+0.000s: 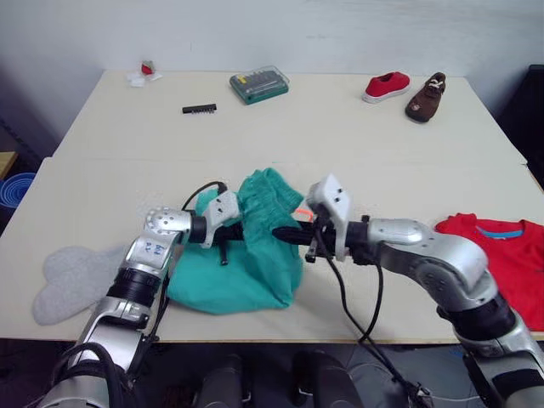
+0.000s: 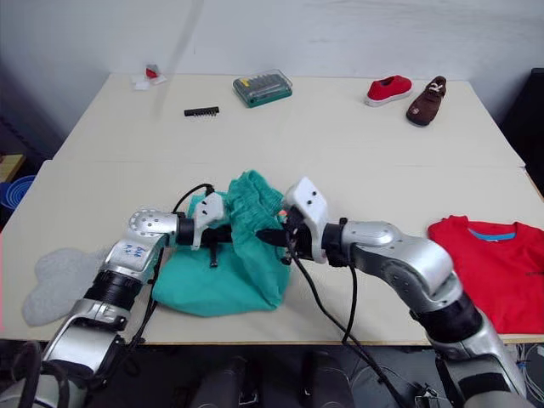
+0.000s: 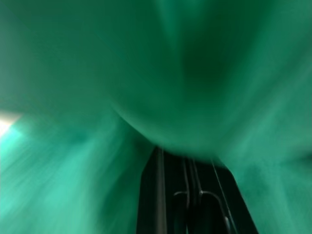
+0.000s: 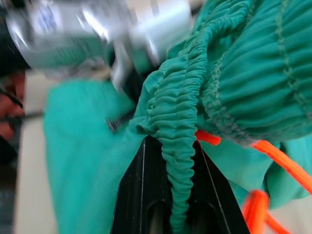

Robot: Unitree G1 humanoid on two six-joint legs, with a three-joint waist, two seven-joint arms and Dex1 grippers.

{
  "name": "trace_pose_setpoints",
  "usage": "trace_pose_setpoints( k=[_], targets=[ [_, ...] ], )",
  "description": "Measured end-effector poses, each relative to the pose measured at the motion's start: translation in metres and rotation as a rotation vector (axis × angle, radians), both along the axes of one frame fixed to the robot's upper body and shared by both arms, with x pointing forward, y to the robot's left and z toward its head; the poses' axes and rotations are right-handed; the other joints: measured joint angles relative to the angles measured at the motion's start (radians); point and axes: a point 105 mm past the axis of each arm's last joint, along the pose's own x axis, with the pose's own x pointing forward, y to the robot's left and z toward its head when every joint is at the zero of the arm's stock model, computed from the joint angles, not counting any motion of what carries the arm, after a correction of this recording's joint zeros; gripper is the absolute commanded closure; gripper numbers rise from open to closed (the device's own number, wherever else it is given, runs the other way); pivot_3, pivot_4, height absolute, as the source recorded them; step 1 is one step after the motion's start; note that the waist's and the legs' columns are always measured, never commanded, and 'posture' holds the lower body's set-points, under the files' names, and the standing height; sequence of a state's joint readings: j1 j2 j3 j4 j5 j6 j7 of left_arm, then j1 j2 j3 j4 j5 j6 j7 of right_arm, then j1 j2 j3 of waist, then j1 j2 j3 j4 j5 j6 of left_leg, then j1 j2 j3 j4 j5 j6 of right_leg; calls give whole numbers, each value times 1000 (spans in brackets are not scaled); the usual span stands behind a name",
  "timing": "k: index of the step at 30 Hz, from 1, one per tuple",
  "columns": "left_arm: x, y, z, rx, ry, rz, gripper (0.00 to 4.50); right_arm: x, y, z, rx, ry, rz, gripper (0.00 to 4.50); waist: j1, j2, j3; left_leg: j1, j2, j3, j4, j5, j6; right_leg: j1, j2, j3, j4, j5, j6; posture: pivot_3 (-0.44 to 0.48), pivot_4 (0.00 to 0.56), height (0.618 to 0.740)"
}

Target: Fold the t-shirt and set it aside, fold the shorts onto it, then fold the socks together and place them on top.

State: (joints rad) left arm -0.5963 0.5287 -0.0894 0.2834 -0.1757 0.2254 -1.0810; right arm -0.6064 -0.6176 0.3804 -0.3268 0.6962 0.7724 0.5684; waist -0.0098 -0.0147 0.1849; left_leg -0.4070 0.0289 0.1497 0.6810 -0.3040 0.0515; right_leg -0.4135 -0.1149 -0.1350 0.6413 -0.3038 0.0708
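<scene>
- We had the teal shorts (image 1: 242, 259) bunched mid-table, our right gripper (image 4: 180, 195) clamped on the gathered waistband.
- Left gripper (image 1: 231, 229) buried in fabric; fingers, we couldn't tell.
- Risk: the orange drawstring (image 4: 273, 156) could snag, and the fold might come out lopsided.

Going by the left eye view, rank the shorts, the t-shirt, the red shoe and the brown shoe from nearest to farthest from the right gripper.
1. The shorts: pinched in the right gripper, table centre.
2. The t-shirt: front edge, robot's right.
3. The red shoe and the brown shoe: far right corner, side by side; too close to call.
</scene>
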Motion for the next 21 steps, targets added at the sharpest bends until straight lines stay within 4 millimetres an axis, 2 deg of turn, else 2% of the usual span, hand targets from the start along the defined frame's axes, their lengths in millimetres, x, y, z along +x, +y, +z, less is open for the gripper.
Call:
trace_pose_setpoints(
  k=[2, 5, 8, 12, 13, 14, 18, 21],
  targets=[
    [-5, 13, 16, -53, -8, 48, 4500, 2, 3, -3, -20, -16, 22, 4479, -2, 0, 0, 0, 0, 0, 0, 0, 0, 0, 0, 0, 0, 0, 0, 0, 150, 740],
    [-18, 41, 32, -117, 0, 147, 4500, 1, 12, 2, -36, -78, 84, 4479, -16, 0, 0, 1, 0, 0, 0, 0, 0, 1, 0, 0, 0, 0, 0, 0, 150, 740],
    [-31, 69, 33, -139, 27, 261, 4500, -1, 20, 4, -21, -93, 136, 4479, -20, 0, 0, 1, 0, -1, -1, 0, -2, 1, 0, 0, 0, 0, 0, 0, 150, 740],
    [-38, 81, 30, -128, 38, 324, 4500, -11, 33, 9, 29, -102, 239, 4479, -15, 0, 0, 1, 0, -1, -1, 0, -2, 1, 0, 0, 0, 0, 0, 0, 150, 740],
    [-39, 82, 31, -125, 34, 334, 4500, -14, 37, 11, 45, -98, 275, 3856, -14, 0, 0, 1, 0, -1, -1, 0, -2, 1, 0, 0, -1, 0, 0, 0, 150, 740],
    [-39, 82, 32, -126, 28, 339, 4500, -17, 40, 13, 58, -91, 305, 3660, -15, 0, 0, 1, 0, -1, -1, 0, -2, 1, 0, 0, -1, 0, 0, 0, 150, 740],
    [-36, 87, 38, -119, 0, 368, 4500, -22, 48, 17, 83, -70, 392, 2238, -18, 0, 0, 1, 0, -1, -2, 0, -3, 1, 0, 0, 0, 0, 0, 0, 150, 740],
    [-32, 92, 49, -109, -32, 382, 4500, -14, 48, 13, 54, -97, 383, 1168, -19, 0, 0, 1, 0, -1, -2, 0, -4, 0, 0, 0, 0, 0, 0, 0, 150, 740]
  ],
)
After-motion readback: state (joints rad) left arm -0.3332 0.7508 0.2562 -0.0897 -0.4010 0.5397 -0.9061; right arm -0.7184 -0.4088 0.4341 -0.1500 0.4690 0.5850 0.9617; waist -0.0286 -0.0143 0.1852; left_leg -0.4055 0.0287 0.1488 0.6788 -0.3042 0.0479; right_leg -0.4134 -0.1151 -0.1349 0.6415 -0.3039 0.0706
